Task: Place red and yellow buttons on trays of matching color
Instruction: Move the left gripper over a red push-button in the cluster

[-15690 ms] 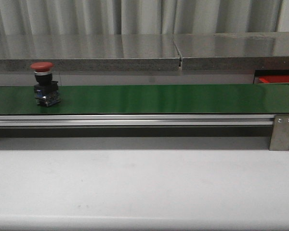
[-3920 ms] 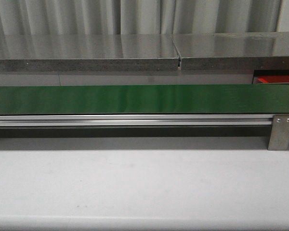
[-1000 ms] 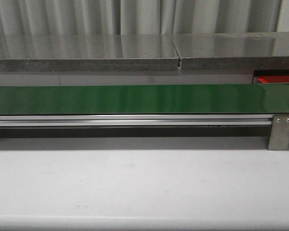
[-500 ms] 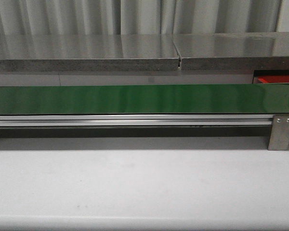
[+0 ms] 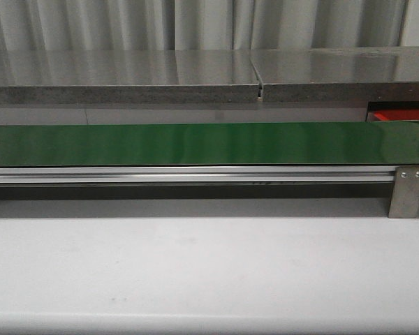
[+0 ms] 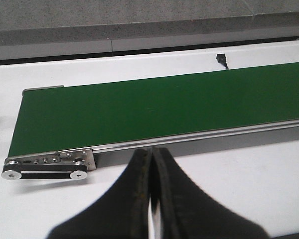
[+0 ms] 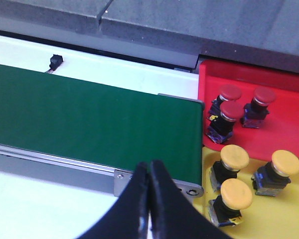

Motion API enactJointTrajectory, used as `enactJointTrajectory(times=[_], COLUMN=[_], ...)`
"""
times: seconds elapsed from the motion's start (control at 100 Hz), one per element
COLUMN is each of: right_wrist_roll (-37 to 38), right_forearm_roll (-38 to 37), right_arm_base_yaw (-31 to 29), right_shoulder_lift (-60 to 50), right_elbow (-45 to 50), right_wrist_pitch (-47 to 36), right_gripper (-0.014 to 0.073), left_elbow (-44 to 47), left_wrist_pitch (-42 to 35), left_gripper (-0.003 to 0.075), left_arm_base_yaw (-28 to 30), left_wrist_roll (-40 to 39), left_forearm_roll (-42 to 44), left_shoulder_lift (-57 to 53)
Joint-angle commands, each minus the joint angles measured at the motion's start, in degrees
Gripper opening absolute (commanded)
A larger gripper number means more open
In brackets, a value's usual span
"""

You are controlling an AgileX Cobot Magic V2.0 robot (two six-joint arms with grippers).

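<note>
In the right wrist view, three red buttons (image 7: 231,93) stand on the red tray (image 7: 284,137) and three yellow buttons (image 7: 234,157) stand on the yellow tray (image 7: 279,219), both just past the end of the green belt (image 7: 89,124). My right gripper (image 7: 149,167) is shut and empty above the belt's rail, apart from the trays. My left gripper (image 6: 152,152) is shut and empty in front of the other end of the belt (image 6: 154,107). In the front view the belt (image 5: 195,143) carries no button, and only a sliver of the red tray (image 5: 398,114) shows.
A grey stone ledge (image 5: 126,77) runs behind the belt. A silver bracket (image 5: 407,188) ends the rail at the right. A small black connector (image 6: 221,59) lies on the white table behind the belt. White table surface (image 5: 195,272) spreads in front.
The red button that stood on the belt's left part 15.7 s ago is gone from the front view. Over the last second nothing has visibly changed.
</note>
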Motion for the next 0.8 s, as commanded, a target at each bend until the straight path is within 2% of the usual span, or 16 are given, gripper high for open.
enactJointTrajectory(times=[0.0,0.24,0.32,0.61,0.79], right_wrist_roll=[-0.3,-0.3,-0.3,-0.3,-0.3], right_forearm_roll=[-0.2,-0.2,-0.2,-0.2,-0.2], right_arm_base_yaw=[0.0,0.0,0.0,0.0,0.0], right_shoulder_lift=[-3.3,-6.9,-6.9,-6.9,-6.9], right_elbow=[-0.7,-0.7,-0.7,-0.7,-0.7], right_wrist_pitch=[-2.2,1.5,1.6,1.6,1.6], right_gripper=[-0.0067,-0.0067,-0.0067,-0.0067,-0.0067], left_elbow=[-1.5,-1.3,-2.0,-7.4,-13.2], left_wrist_pitch=[-4.2,-4.6,-4.8,-8.4,-9.5], left_gripper=[-0.002,-0.002,-0.002,-0.002,-0.002], left_arm_base_yaw=[-0.3,-0.3,-0.3,-0.1,0.7], left_wrist_roll=[-0.2,-0.2,-2.7,-8.2,-8.3], left_forearm_roll=[-1.0,-0.8,0.2,1.6,1.6], left_shoulder_lift=[0.1,0.2,1.6,14.7,24.7])
